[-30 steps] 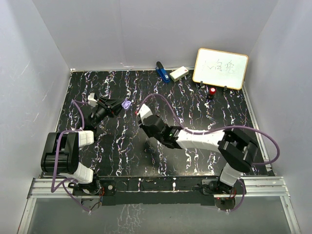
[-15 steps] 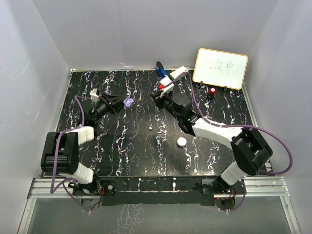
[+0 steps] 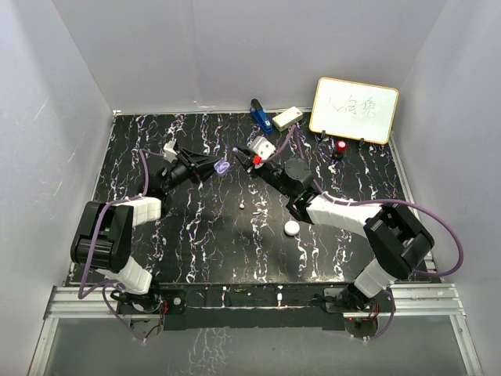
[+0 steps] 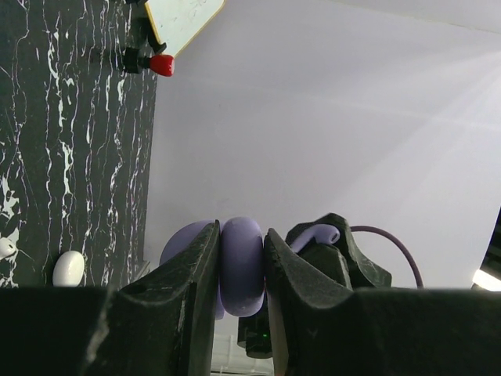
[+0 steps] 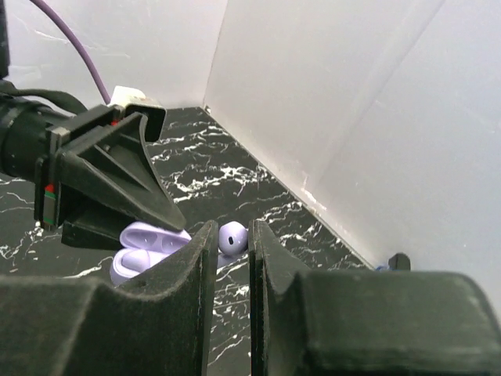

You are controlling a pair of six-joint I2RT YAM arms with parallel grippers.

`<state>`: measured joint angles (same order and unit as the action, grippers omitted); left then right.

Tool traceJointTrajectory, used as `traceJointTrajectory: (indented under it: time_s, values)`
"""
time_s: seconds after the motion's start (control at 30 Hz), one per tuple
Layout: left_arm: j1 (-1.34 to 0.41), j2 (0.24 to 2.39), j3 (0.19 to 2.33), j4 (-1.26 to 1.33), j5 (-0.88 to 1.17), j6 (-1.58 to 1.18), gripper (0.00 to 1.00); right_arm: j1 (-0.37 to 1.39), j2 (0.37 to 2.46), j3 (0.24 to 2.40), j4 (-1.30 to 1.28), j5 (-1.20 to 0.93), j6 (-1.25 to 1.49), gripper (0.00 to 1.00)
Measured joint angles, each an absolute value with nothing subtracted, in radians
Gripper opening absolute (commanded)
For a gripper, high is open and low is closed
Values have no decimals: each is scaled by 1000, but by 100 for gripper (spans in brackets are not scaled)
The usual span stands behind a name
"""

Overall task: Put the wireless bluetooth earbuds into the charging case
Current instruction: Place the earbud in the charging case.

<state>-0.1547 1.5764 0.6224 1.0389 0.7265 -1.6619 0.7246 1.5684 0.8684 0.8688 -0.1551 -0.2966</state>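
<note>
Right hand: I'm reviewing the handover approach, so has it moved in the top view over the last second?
Yes. The black two-finger right hand has swung up the view, away from the near side, closer to the small blue oblong object at the back.

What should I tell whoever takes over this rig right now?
Left pincer: shut on the purple charging case, lid open.
Right pincer: shut on a purple earbud, right beside the open case.
On the table: a white round case and a white earbud near it.
Done: case and purple bud are both in hand.
Left: seat that bud in the case.
</note>
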Motion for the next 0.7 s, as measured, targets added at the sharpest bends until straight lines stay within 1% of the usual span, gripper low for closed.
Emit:
traceJointTrajectory:
  time_s: [0.3, 0.7]
  values:
    - [-173, 1581, 633, 1018, 715, -1671, 0, 725, 1570, 815, 977, -231, -361, 0]
    - [-195, 1595, 680, 997, 704, -1682, 0, 725, 1612, 787, 1069, -246, -454, 0]
